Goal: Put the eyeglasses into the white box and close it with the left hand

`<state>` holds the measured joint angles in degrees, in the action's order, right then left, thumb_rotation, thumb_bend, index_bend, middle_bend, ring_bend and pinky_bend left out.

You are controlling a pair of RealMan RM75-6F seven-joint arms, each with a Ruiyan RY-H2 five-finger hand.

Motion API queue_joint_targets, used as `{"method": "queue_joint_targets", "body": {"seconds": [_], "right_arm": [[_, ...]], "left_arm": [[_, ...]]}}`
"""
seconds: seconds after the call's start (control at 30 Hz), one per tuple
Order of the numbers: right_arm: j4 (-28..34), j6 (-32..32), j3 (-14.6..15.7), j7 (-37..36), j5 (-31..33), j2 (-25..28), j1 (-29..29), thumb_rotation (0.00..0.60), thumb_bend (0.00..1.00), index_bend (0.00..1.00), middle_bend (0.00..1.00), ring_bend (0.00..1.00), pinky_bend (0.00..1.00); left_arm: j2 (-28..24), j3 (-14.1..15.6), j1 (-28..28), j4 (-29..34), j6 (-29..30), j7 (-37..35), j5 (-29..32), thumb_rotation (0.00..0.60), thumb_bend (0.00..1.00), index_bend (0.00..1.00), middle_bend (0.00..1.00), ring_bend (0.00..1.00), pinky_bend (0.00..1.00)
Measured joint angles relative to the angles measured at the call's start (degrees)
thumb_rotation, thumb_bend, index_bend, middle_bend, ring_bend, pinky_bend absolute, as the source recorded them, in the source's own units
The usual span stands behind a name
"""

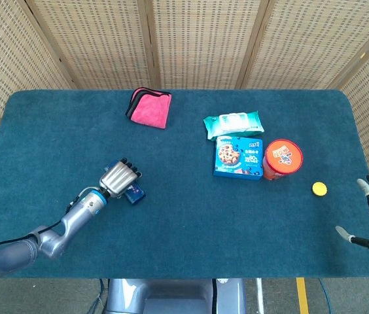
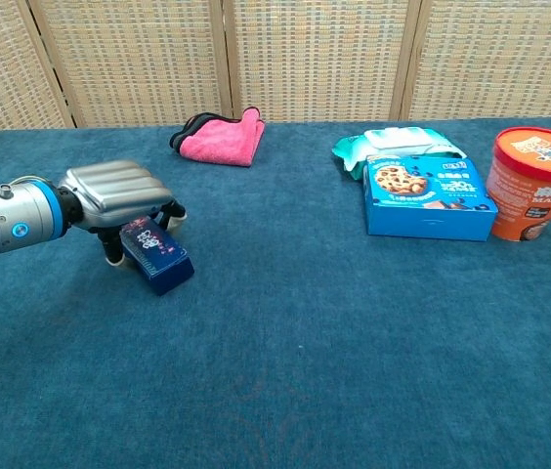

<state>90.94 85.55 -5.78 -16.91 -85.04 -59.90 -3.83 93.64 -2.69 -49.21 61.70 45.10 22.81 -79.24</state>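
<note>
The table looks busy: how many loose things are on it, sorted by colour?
Blue: 2, the small dark box under the left hand and the cookie box.
Pink: 1, the folded cloth.
Green: 1, the wipes pack.
Orange: 1, the tub.
Yellow: 1, the small cap.
Total: 6.

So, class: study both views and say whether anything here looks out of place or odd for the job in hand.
Neither eyeglasses nor a white box shows in either view. The left hand curls over a small dark blue box instead. Nothing looks spilled or damaged.
</note>
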Motion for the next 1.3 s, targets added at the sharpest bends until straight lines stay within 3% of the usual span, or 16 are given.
{"method": "queue_joint_targets", "body": {"seconds": [0.13,0.2,0.27,0.33,0.37,0.43,0.7,0.9,1.03,1.13,1.3], "right_arm": [[0.0,0.0,0.1,-0.1,-0.1,0.0,0.0,0.600,0.00,0.00,0.00,0.00,0.00],[0.0,0.0,0.1,0.0,-0.1,0.0,0.0,0.600,0.00,0.00,0.00,0.00,0.00],[0.1,0.0,0.1,0.0,-0.1,0.0,0.0,0.600,0.00,0.00,0.00,0.00,0.00],[0.2,0.0,0.1,0.1,-0.1,0.1,0.0,0.600,0.00,0.00,0.00,0.00,0.00],[0.2,0.0,0.1,0.1,-0.1,0.1,0.0,0.600,0.00,0.00,0.00,0.00,0.00],[0.3,0.0,0.1,0.2,-0.1,0.1,0.0,0.600,0.00,0.00,0.00,0.00,0.00],[0.2,0.3,0.2,-0.5,-0.4,0.3,0.2,0.600,0.00,0.00,0.00,0.00,0.00],[0.8,1.5,0.4,-0.7,-1.5,0.6,0.6,0.600,0.00,0.00,0.00,0.00,0.00],[1.1,1.9,0.5,-0.4,-1.8,0.6,0.7,0.600,0.00,0.00,0.00,0.00,0.00],[1.1,2.1,0.4,0.4,-1.7,0.4,0.7,0.600,0.00,0.00,0.00,0.00,0.00],[0.8,2.6,-0.1,2.8,-1.0,-0.3,0.8,0.600,0.00,0.00,0.00,0.00,0.00]], "left_arm": [[0.2,0.0,0.2,-0.8,0.7,-1.0,-0.4,0.600,0.25,0.56,0.54,0.36,0.28],[0.3,0.0,0.2,-1.2,0.8,-1.4,-0.5,0.600,0.21,0.50,0.39,0.27,0.27],[0.3,0.1,0.2,-1.5,0.7,-1.6,-0.6,0.600,0.12,0.31,0.11,0.07,0.17],[0.2,0.2,0.2,-1.5,0.6,-1.9,-0.6,0.600,0.05,0.15,0.01,0.00,0.05],[0.1,0.2,0.2,-1.5,0.5,-2.1,-0.6,0.600,0.02,0.07,0.00,0.00,0.02],[-0.2,0.2,0.3,-1.0,0.3,-2.5,-0.4,0.600,0.00,0.01,0.00,0.00,0.00],[-5.6,0.2,1.2,6.7,1.9,-4.4,-1.1,0.600,0.00,0.00,0.00,0.00,0.00],[-18.2,0.6,6.6,17.3,13.1,-9.4,-3.5,0.600,0.00,0.00,0.00,0.00,0.00],[-28.1,1.6,13.7,23.0,22.1,-14.9,-4.4,0.600,0.00,0.00,0.00,0.00,0.00],[-32.1,2.3,19.4,24.6,27.4,-19.9,-3.9,0.600,0.00,0.00,0.00,0.00,0.00],[-34.2,3.4,27.4,25.4,34.1,-25.7,-2.1,0.600,0.00,0.00,0.00,0.00,0.00]]}}
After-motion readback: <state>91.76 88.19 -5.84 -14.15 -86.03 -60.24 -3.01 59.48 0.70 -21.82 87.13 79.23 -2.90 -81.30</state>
